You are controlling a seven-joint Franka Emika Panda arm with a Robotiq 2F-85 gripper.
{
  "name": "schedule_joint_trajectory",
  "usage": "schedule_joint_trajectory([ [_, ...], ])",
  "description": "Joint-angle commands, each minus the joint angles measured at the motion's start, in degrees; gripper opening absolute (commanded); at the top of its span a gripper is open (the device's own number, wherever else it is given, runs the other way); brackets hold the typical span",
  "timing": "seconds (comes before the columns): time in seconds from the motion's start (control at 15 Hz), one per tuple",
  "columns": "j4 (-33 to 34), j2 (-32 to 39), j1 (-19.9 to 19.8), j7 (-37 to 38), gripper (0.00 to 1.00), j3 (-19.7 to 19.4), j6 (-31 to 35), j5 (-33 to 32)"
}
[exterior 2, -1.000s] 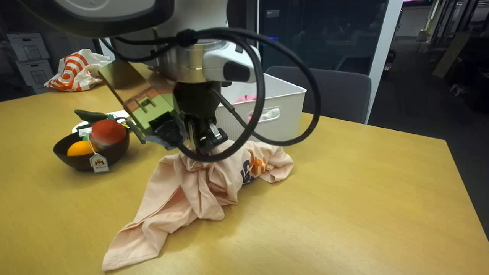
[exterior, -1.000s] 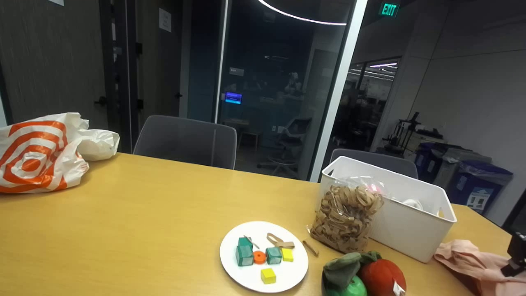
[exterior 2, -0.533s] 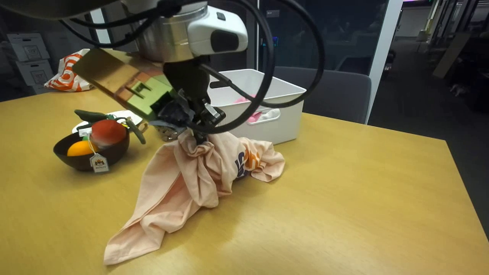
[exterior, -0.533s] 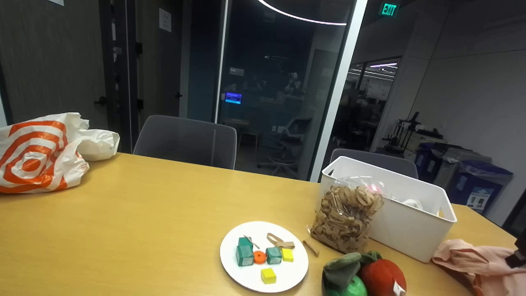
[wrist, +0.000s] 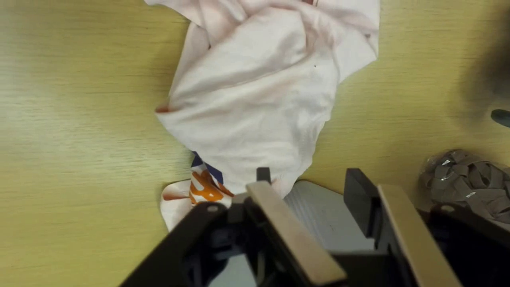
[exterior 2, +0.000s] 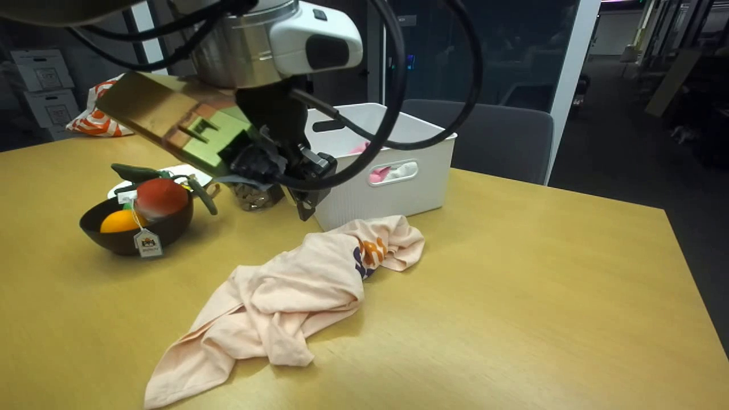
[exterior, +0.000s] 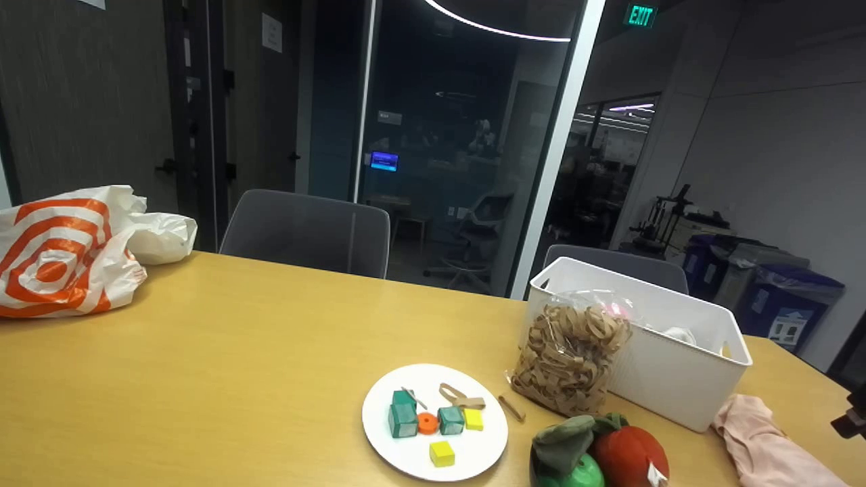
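The gripper [wrist: 308, 179] is spread apart, empty, hanging clear of the pink cloth [exterior 2: 302, 279]. Cloth's on the table [exterior 2: 512, 296], 11 o'clock of the gripper in the wrist view; in an exterior view the white box [exterior 2: 393, 199] sits around 1 o'clock of it. My read: cloth's loose and down, so that part's done, but it's rumpled and outside the box; can't tell what's left.
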Motion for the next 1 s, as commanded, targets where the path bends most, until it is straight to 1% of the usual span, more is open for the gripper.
schedule_joint_trajectory([
  [0.0, 0.0, 0.3, 0.7, 0.7, 0.85, -0.1, -1.2, -1.4],
  [0.13, -0.2, 1.6, 1.4, 0.2, 0.99, 0.2, -1.0, -1.5],
  [0.4, -0.4, 4.8, 4.1, -0.1, 1.0, 1.4, -1.2, -1.0],
  [0.47, -0.5, 5.8, 4.8, 0.2, 1.0, 2.4, -0.3, -1.4],
  [0.6, -0.5, 8.3, 4.7, 3.0, 1.0, 5.7, 2.3, -4.3],
  [0.67, -0.5, 10.4, 3.5, 6.9, 0.99, 8.7, 4.8, -8.1],
  [0.8, -0.5, 13.1, 1.7, 14.5, 1.0, 13.3, 8.3, -16.0],
  [0.93, -0.5, 15.6, -1.1, 24.2, 1.0, 17.9, 11.0, -26.3],
])
